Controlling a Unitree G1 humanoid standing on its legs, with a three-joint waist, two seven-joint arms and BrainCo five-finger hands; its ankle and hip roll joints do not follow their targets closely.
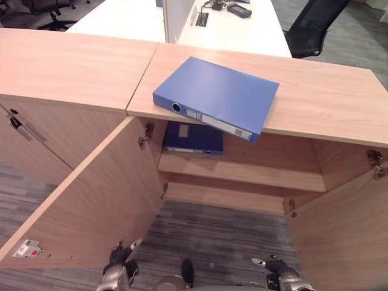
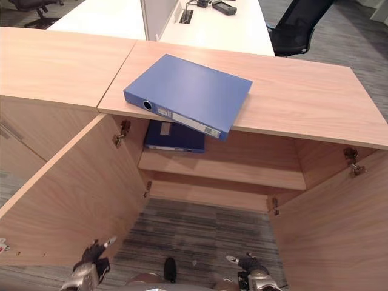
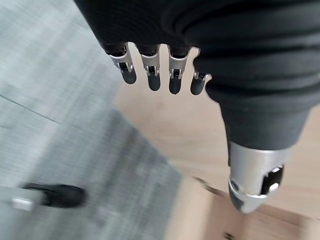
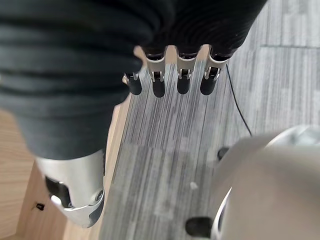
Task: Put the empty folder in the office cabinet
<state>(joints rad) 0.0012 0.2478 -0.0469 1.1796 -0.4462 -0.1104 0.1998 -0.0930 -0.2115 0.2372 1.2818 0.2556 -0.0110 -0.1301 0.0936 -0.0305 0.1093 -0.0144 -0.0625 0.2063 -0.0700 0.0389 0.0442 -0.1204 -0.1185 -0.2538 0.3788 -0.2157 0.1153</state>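
A blue ring-binder folder (image 1: 218,96) lies flat on top of the wooden cabinet (image 1: 327,97), its spine corner jutting over the front edge above the open compartment. A second, darker blue folder (image 1: 193,138) lies on the upper shelf (image 1: 267,173) inside. Both cabinet doors stand open. My left hand (image 1: 119,267) hangs low near the floor by the left door, fingers relaxed and holding nothing. My right hand (image 1: 276,270) hangs low by the right door, likewise open and empty. In the wrist views the left fingers (image 3: 152,75) and right fingers (image 4: 182,77) are straight.
The open left door (image 1: 91,194) and right door (image 1: 345,236) flank the opening. A neighbouring closed cabinet (image 1: 54,66) adjoins on the left. Behind stand a white desk (image 1: 236,30) and a black office chair (image 1: 312,27). Grey carpet (image 1: 212,236) lies below.
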